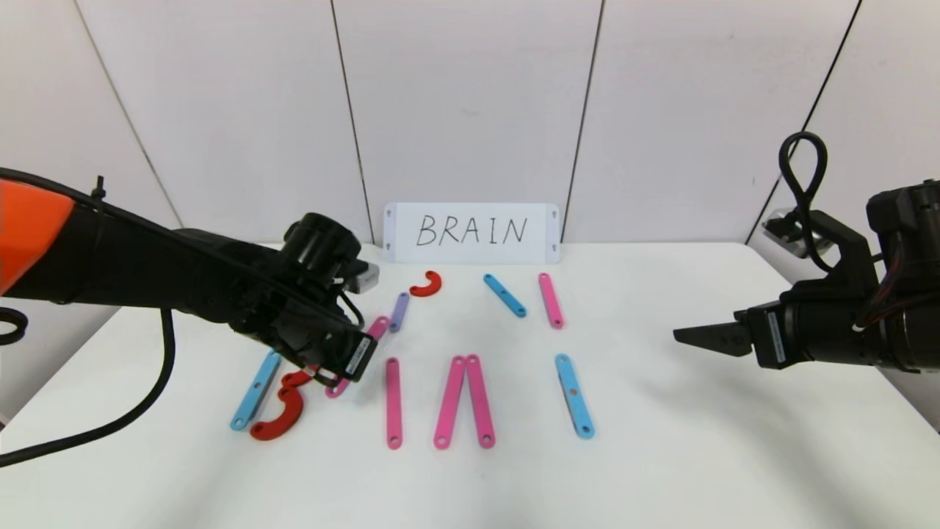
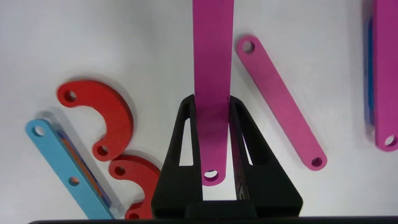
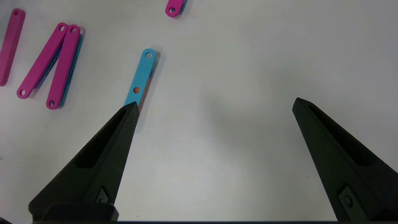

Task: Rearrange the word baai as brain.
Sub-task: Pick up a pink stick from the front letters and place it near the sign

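The word baai lies as flat holed pieces across the table: a blue bar (image 1: 255, 389) with two red curves (image 1: 283, 415), pink bars (image 1: 393, 402) (image 1: 464, 400), and a blue bar (image 1: 574, 395). My left gripper (image 1: 328, 376) (image 2: 212, 100) is low over the left letters. It is shut on a pink bar (image 2: 213, 62), its fingers pinching the bar's two long edges near one holed end. The red curves (image 2: 104, 118) and the blue bar (image 2: 67, 168) lie just beside it. My right gripper (image 1: 687, 336) (image 3: 216, 104) hovers open at the right with nothing between its fingers.
A white card (image 1: 472, 232) reading BRAIN stands at the back. In front of it lie a red curve (image 1: 427, 284), a short purple bar (image 1: 399, 311), a blue bar (image 1: 504, 294) and a pink bar (image 1: 551, 300). Bare table (image 1: 734, 441) spreads at the front right.
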Motion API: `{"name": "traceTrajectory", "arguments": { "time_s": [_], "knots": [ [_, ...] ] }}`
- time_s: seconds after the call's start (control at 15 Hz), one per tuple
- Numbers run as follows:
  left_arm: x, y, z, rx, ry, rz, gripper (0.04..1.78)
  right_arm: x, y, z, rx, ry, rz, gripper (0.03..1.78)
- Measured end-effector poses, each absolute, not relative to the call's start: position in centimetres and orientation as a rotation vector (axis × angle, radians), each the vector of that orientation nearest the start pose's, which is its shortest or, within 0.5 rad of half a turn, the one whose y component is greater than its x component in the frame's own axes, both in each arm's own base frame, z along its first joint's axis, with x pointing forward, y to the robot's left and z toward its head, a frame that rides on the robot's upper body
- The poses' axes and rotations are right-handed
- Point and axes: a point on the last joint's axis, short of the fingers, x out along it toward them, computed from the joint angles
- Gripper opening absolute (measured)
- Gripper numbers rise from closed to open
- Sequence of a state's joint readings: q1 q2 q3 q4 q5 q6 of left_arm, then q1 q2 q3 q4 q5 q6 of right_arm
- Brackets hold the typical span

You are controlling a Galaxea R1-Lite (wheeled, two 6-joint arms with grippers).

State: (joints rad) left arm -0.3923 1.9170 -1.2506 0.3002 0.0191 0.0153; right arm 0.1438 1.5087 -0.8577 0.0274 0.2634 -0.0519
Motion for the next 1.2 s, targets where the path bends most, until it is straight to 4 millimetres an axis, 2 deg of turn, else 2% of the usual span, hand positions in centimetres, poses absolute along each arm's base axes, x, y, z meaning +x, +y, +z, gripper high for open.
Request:
{"name": "traceTrajectory", "arguments": {
  "time_s": [0.13, 0.27, 0.47, 0.67, 0.87, 1.2],
  "knots": [
    [33.3, -12.4, 16.7, 0.145, 0.886, -0.302, 0.31, 24.2, 4.1, 19.0, -0.008, 0.672, 0.409, 1.73],
    [35.2, -11.2, 17.6, 0.106, 0.843, -0.249, 0.31, 24.2, 4.1, 19.0, -0.007, 0.673, 0.409, 1.73],
    [38.0, -9.8, 17.3, 0.069, 0.826, -0.178, 0.31, 24.2, 4.1, 18.9, -0.006, 0.675, 0.408, 1.73],
    [39.8, -9.3, 16.4, -0.025, 0.858, -0.119, 0.31, 24.3, 4.1, 18.9, -0.006, 0.677, 0.408, 1.73],
    [40.3, -10.5, 16.0, -0.022, 0.855, -0.149, 0.31, 24.3, 4.1, 18.8, -0.006, 0.679, 0.408, 1.73],
    [39.5, -14.7, 16.1, 0.012, 0.84, -0.247, 0.31, 24.3, 4.1, 18.8, -0.005, 0.679, 0.401, 1.73]
  ]
}}
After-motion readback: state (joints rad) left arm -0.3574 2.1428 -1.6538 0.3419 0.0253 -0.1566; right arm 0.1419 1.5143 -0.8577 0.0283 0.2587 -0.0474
